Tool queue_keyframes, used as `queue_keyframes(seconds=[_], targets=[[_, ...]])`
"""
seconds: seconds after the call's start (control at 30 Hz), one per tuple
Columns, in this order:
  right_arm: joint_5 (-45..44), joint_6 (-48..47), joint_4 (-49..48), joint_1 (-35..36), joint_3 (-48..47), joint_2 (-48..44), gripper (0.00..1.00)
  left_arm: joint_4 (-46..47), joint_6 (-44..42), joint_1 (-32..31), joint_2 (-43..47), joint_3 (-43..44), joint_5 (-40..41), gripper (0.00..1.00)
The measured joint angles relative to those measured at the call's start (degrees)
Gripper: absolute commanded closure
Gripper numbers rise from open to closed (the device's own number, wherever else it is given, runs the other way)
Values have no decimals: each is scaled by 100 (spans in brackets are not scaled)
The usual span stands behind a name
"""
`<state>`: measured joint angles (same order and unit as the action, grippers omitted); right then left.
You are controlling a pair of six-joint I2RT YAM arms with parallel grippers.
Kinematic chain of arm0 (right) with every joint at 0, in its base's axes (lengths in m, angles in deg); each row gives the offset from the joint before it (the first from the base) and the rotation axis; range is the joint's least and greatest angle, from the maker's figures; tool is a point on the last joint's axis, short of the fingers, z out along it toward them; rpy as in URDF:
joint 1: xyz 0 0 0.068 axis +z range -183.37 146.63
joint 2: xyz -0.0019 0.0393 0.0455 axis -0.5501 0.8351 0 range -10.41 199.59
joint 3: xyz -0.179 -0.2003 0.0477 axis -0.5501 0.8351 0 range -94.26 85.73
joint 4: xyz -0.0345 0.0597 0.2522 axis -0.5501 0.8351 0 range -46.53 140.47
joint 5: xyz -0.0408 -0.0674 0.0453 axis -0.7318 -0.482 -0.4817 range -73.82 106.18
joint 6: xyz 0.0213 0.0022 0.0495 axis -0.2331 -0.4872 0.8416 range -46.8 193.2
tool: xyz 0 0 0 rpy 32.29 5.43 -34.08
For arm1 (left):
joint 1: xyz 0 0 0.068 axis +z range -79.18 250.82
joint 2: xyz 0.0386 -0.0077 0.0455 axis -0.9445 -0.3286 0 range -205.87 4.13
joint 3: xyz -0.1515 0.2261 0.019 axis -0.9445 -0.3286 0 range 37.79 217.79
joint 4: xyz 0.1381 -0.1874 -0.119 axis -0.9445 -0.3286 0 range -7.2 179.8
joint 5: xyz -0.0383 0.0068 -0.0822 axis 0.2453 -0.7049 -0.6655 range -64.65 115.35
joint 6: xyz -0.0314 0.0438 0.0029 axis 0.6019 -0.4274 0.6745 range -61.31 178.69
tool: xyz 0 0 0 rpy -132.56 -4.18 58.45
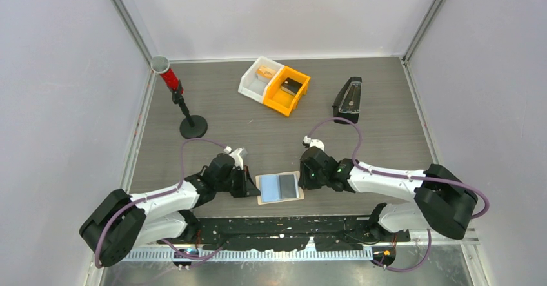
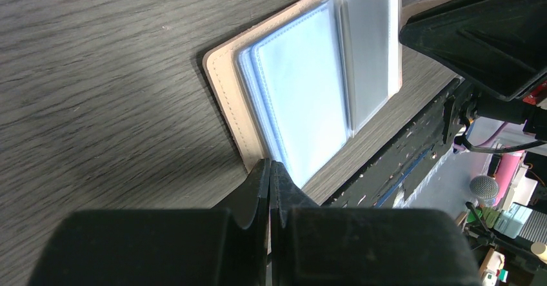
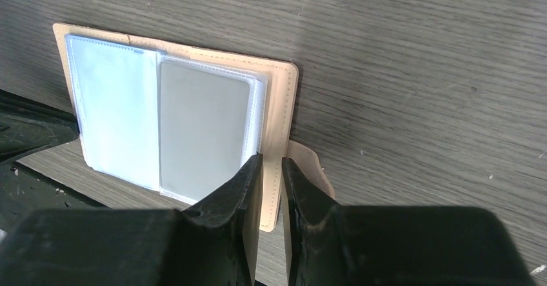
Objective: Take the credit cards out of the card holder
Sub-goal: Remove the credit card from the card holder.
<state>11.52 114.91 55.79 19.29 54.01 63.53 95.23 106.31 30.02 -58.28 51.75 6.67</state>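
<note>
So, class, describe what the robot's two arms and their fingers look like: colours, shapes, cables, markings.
Both the left arm and right arm have white links between bulky black joints. A purple cable loops along each. The fingers are matte black, tapered wedges. A small green light glows on the right arm.

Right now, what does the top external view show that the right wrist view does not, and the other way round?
Only top external: the orange bin and the black case. Only right wrist: the holder's small tab beside the right tool, its fingers slightly apart. Both: the open card holder holding a light blue card and a grey card.
</note>
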Motion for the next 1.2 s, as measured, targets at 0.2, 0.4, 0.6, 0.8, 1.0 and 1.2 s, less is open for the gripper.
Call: queue_keyframes(seconds=[0.2,0.4,0.6,0.8,1.0,1.2], targets=[[-120,-48,149,173,-208,46,74,7,0,0,-35,-2,-2,100],[-299,-101,348,297,-492,35,70,15,2,0,-35,-13,-2,100],[-413,-105,431,339,-531,44,68,28,20,0,-35,-22,-2,100],[-422,-107,446,378,-533,74,68,35,24,0,-35,-26,-2,100],[-367,-109,404,391,-535,74,68,37,28,0,-35,-28,-2,100],[-162,-111,201,404,-535,74,68,37,42,0,-35,-28,-4,100]])
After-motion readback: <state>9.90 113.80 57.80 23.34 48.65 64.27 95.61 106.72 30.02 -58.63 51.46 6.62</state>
